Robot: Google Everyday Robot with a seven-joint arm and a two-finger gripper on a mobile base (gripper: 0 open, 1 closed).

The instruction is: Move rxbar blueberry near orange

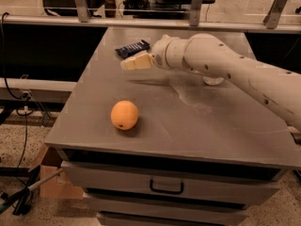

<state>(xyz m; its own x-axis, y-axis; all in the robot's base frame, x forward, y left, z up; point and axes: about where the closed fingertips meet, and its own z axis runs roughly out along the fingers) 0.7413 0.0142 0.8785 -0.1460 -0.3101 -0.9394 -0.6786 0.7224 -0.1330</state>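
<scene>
1. Work surface: a grey metal table [188, 126] with drawers below. The upper drawer front carries a dark handle [166, 187].

2. Task items:
- The rxbar blueberry [132, 48] lies flat at the far left part of the table top, close to the rear edge. It is a dark blue wrapper set at a slight angle.
- The orange [124, 115] rests on the near left part of the table top, not far from the front edge. It is well apart from the rxbar blueberry.

3. Manipulator: the white arm [225, 67] enters from the right side and extends across the table toward the far left.
- The gripper [131, 63] is at the tip of the arm, pale beige, pointing left.
- It is positioned just beside the rxbar blueberry, on the side nearer the camera, and above the table surface.
- Contact between the gripper and the wrapper cannot be confirmed.
- Whether the gripper is open or closed cannot be told from this view.

4. Other items:
- A pale round object [214, 81] stands on the table behind the arm and is mostly hidden by it.
- A cardboard box [54, 185] sits on the floor at the left of the table
</scene>
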